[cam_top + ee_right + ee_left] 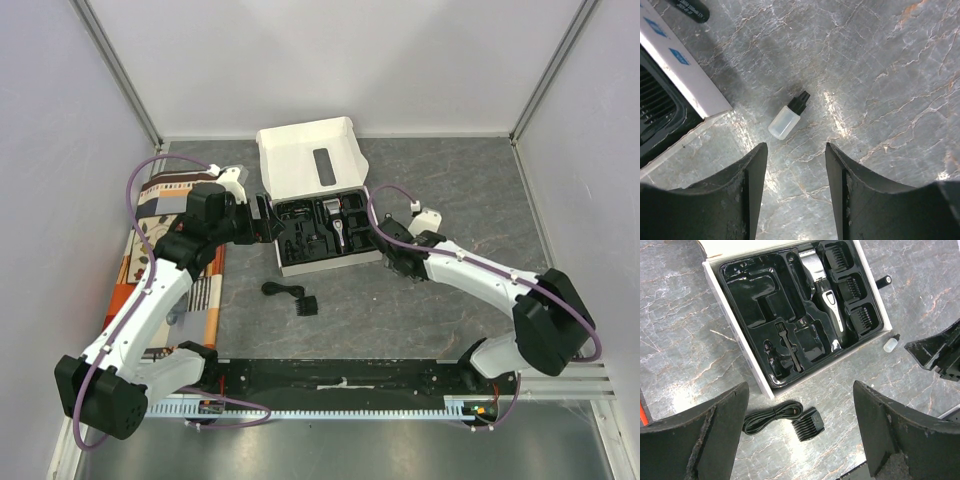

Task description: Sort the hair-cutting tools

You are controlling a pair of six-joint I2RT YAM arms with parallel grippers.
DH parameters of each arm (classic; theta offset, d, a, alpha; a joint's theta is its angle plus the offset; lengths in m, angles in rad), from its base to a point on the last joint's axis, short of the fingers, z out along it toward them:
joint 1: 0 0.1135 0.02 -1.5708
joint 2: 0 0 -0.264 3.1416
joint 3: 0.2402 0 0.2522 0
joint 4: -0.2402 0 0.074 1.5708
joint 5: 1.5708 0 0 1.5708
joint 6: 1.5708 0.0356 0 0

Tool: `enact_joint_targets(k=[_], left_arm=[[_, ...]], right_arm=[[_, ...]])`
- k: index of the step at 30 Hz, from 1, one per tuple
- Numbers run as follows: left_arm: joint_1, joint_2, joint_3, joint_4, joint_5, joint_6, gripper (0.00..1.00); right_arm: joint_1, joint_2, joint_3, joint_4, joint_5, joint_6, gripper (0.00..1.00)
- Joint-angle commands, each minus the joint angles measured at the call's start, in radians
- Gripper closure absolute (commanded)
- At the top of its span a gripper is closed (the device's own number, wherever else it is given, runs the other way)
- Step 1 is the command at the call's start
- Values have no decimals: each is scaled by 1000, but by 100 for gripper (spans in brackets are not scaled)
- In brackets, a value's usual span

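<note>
The black clipper with a silver head (822,290) lies in the black moulded tray (747,300) of the white box (320,268). The coiled black cable (772,416) and a small black comb guard (809,424) lie on the table in front of the box, between my left gripper's fingers in the left wrist view. My left gripper (800,386) is open and empty, above them, at the box's left end (262,215). My right gripper (796,150) is open and empty, just short of a tiny clear bottle with a black cap (787,118). A small dark bottle (690,7) lies beyond it.
The box's white lid (310,160) stands open at the back. The tray's right slots and the small brush-shaped slot in the middle are empty. A patterned cloth (160,260) lies at the left. A black rail (340,385) runs along the near edge.
</note>
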Motion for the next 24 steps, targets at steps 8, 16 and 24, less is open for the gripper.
enact_joint_targets(k=[8, 16, 24], left_arm=[[5, -28, -6, 36, 39, -31, 10], [5, -23, -6, 36, 38, -31, 10], [5, -17, -8, 36, 33, -31, 10]], right_arm=[[-4, 112, 15, 2, 75, 223, 47], [-35, 183, 12, 37, 67, 226, 48], [-50, 214, -1, 88, 47, 216, 48]])
